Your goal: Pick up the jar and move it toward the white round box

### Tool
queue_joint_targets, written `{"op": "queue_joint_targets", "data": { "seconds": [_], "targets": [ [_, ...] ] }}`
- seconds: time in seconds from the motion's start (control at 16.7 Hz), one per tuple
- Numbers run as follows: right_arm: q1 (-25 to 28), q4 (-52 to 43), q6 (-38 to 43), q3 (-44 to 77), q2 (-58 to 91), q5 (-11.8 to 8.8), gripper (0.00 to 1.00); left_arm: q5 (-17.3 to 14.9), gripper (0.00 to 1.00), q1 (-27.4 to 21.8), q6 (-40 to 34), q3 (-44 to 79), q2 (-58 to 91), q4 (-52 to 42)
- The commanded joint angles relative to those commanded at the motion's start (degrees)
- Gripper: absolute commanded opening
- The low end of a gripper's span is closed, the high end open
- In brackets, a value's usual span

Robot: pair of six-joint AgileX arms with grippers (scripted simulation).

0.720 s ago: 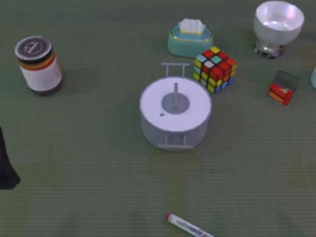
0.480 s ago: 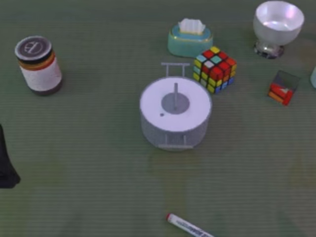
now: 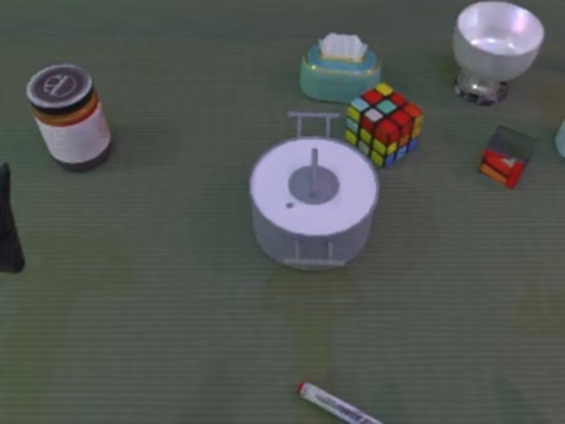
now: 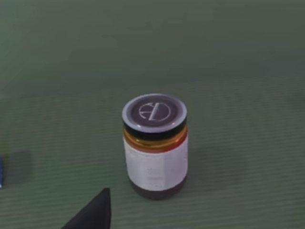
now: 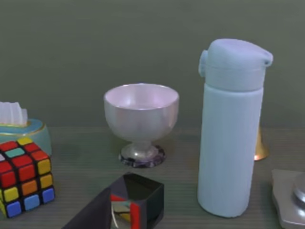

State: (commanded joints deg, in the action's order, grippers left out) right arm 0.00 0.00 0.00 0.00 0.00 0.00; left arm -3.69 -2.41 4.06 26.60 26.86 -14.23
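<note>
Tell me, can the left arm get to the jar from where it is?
Probably yes. The jar stands upright and alone at the table's left, and the left arm sits at that same edge with only bare table between them. The white round box is well off to the right.

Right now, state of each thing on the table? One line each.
jar: upright, lid on, not gripped
white round box: flat on the table, centre post up
tissue holder: tissue sticking out the top
puzzle cube: scrambled
goblet bowl: upright, looks empty
flask: upright, cap closed
marker: lying down, red cap on
left pincer: at the table's left edge, short of the jar
</note>
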Motion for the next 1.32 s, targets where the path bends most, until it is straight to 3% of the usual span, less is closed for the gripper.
{"op": "queue_joint_targets", "data": {
  "seconds": [0.9,1.32],
  "targets": [
    [0.0,0.0,0.0,0.0,0.0,0.0,1.00,-1.3,1.00,1.9,12.4,81.5,85.2,-44.7],
    [0.0,0.0,0.0,0.0,0.0,0.0,1.00,-1.0,1.00,2.7,16.7,107.6,111.7,-58.5]
  ]
}}
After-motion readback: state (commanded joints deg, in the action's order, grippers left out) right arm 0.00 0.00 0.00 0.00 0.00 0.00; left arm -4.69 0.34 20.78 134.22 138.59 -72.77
